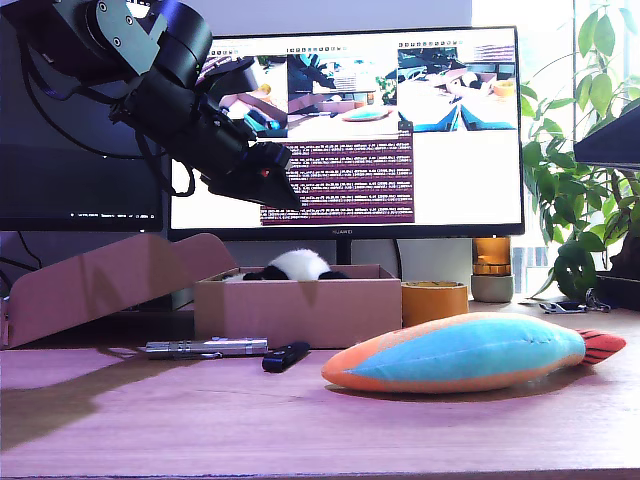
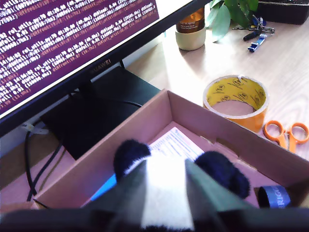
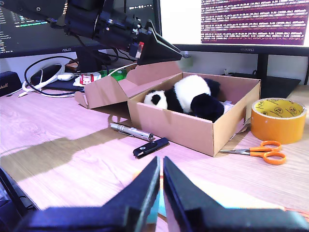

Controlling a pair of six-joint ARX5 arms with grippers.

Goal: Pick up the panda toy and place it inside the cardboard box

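Now the panda toy (image 3: 186, 98) lies inside the cardboard box (image 3: 193, 131), directly below my first gripper (image 1: 268, 185), which hangs above the box with jaws spread wide and holding nothing. My second gripper (image 3: 161, 180) sits low over the desk (image 3: 63, 145), well short of the box, jaws nearly closed, empty.

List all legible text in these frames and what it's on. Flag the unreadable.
"HUAWEI": bezel of the large black monitor showing purple terminal windows.
"ASUS": bezel of the second dark monitor, second wrist view, faint.
Purple terminal text: too small and blurred to read.
Yellow-brown tape roll: inner printed marks unreadable.
Blue-labelled black cylinder at the brown cardboard box: letters partly legible, word incomplete.
Printed sheet inside the box: illegible.
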